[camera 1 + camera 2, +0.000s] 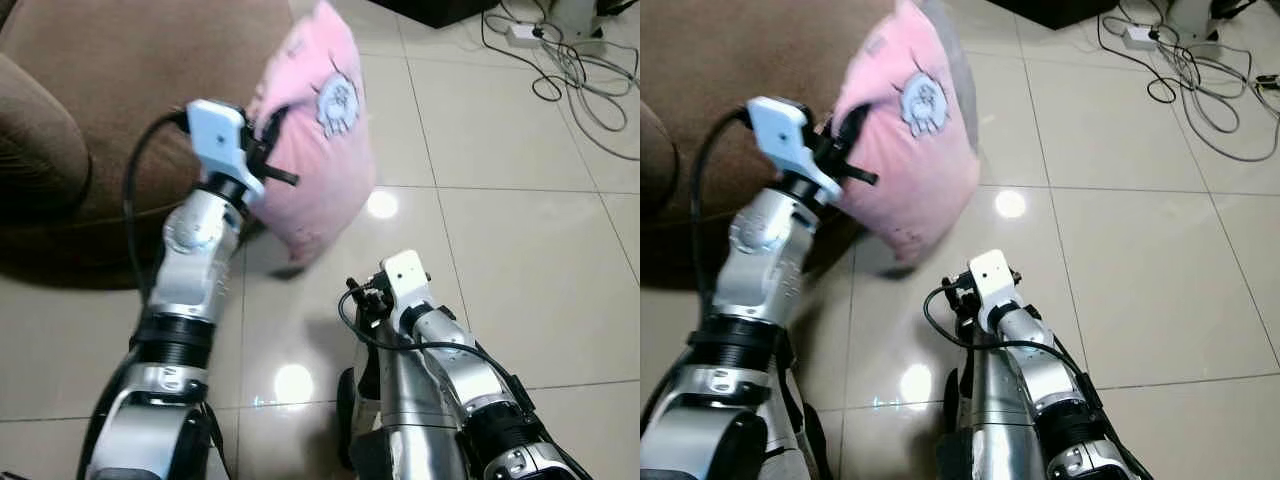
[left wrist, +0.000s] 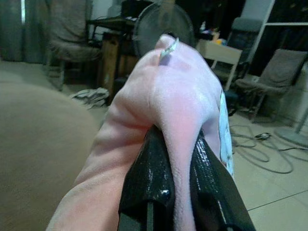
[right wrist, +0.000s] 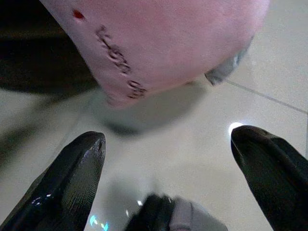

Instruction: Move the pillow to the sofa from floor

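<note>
A pink pillow [image 1: 318,140] with a small cartoon print hangs in the air beside the brown sofa [image 1: 90,90], clear of the tiled floor. My left gripper [image 1: 268,150] is shut on the pillow's edge; in the left wrist view the pink fabric [image 2: 178,110] is pinched between the two black fingers [image 2: 149,173]. My right gripper [image 3: 168,149] is open, low over the floor just below the pillow's bottom corner [image 3: 159,43], with nothing between its fingers [image 3: 72,178].
The sofa's rounded arm [image 1: 40,140] lies at the left. Cables and a power strip [image 1: 560,50] trail over the tiles at the far right. Pale floor tiles [image 1: 520,270] spread to the right of my arms.
</note>
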### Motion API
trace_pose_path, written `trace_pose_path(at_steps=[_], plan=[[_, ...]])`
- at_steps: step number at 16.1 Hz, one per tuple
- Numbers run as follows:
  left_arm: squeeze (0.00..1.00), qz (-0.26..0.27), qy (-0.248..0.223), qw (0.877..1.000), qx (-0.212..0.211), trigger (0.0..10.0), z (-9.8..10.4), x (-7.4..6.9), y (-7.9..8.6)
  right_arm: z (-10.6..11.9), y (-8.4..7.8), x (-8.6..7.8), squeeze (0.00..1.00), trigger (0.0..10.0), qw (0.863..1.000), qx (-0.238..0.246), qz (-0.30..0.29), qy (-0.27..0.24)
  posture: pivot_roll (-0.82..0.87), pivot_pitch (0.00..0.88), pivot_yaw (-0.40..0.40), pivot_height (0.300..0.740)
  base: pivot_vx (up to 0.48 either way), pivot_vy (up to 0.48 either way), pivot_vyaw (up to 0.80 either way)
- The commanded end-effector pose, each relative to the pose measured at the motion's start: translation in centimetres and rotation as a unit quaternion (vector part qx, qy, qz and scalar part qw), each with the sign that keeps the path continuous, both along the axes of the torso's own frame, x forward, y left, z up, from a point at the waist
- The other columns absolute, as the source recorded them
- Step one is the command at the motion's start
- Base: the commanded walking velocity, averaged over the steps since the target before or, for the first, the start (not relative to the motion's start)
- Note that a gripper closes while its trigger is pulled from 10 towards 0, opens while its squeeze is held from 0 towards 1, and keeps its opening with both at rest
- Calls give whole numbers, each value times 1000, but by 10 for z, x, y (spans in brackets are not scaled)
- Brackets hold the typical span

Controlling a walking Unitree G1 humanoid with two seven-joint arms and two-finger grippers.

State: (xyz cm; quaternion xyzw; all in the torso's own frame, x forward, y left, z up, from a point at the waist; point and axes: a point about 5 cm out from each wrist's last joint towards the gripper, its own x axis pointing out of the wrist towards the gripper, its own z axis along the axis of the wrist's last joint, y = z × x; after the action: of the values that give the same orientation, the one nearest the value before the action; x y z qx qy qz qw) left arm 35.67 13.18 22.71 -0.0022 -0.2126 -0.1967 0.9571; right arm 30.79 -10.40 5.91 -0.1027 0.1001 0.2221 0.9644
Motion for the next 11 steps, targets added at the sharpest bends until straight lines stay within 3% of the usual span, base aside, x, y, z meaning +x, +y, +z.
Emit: trace_pose_path(at_steps=[1,3,4,5,6,8,11], plan=[[0,-6,-8,1000,-6,0,4,-2,-3,-3,-3,-1,0,10000,1000,9,0,5,0,224,-168,477,0,0,0],[0,11,26,1000,6,0,-11,-5,3,12,-1,5,0,10000,1000,3,19,-20,2,227,-175,497,0,0,0],[0,18,54,998,32,0,-30,-6,2,27,-3,12,0,10000,999,1,26,-43,1,228,-180,511,0,0,0],[0,18,54,998,32,0,-30,-6,2,27,-3,12,0,10000,999,1,26,-43,1,228,-180,511,0,0,0],[0,32,77,994,70,0,-51,-7,2,45,-5,17,0,10000,997,-1,41,-68,-4,231,-182,526,0,0,0],[0,48,108,988,94,0,-75,-9,6,67,-7,21,0,10000,994,-8,52,-94,-17,234,-188,546,0,0,0],[0,64,135,983,103,0,-92,-10,8,84,-10,20,0,10000,992,-24,67,-107,-29,235,-196,575,0,0,0]])
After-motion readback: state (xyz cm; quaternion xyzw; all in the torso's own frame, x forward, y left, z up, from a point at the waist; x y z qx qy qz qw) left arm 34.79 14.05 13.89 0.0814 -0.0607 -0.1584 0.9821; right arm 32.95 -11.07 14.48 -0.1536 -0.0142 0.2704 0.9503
